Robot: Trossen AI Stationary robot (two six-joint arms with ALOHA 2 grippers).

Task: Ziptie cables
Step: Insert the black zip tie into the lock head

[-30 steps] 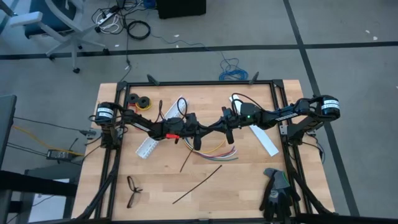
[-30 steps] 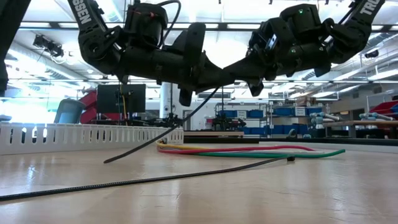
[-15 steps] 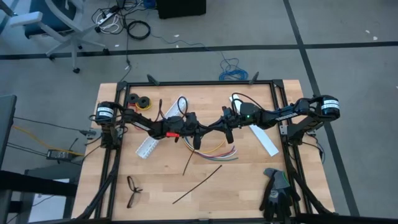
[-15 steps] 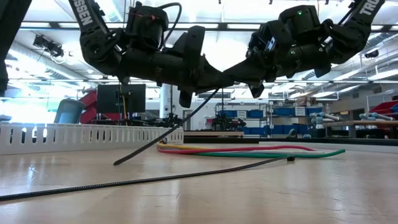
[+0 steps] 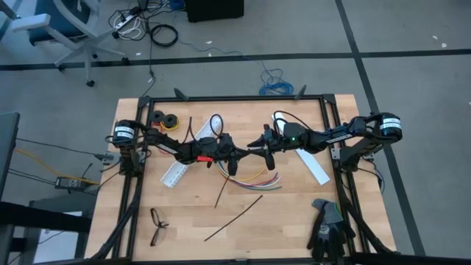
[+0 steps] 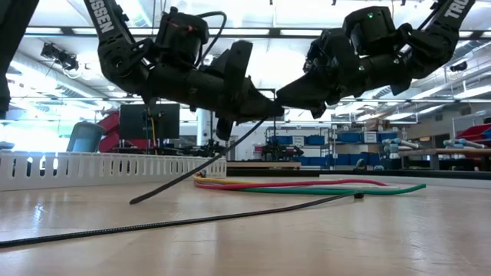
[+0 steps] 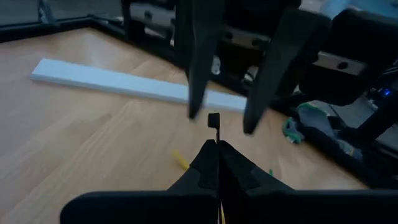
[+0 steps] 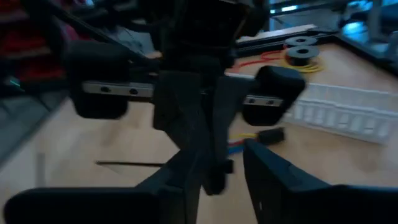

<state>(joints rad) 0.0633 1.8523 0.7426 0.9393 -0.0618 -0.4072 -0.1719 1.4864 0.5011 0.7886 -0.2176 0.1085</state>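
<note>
My left gripper [image 5: 241,155] is above the middle of the table, shut on a thin black ziptie [image 6: 192,169]. That ziptie slants down toward the near side. My right gripper [image 7: 222,124] faces it from the right. It is open, with one finger on each side of the ziptie's small square head [image 7: 213,119], touching nothing. The cables [image 5: 257,180], a loose coloured bundle, lie flat on the table just under and nearer than both grippers. A second ziptie [image 5: 234,218] lies flat nearer the front edge. My left gripper pinches the ziptie between its two fingers just behind the head [image 7: 214,135], which sticks out past the fingertips. The fingers come nearly level from the table's left. The strip hangs slanting below the gripper, with its tail tip [image 6: 134,201] on the tabletop.
A white slotted strip [image 5: 175,173] lies under the left arm and a flat white strip [image 5: 313,165] under the right arm. Black glasses [image 5: 157,224] lie at the front left and gloves [image 5: 326,224] at the front right. Tape rolls [image 5: 165,120] lie at the back left.
My right gripper has opened and let go of the ziptie's head end, its wrist rolling a little. My left gripper has stayed put, shut on the ziptie. The ziptie still slants down with its tail on the table.
</note>
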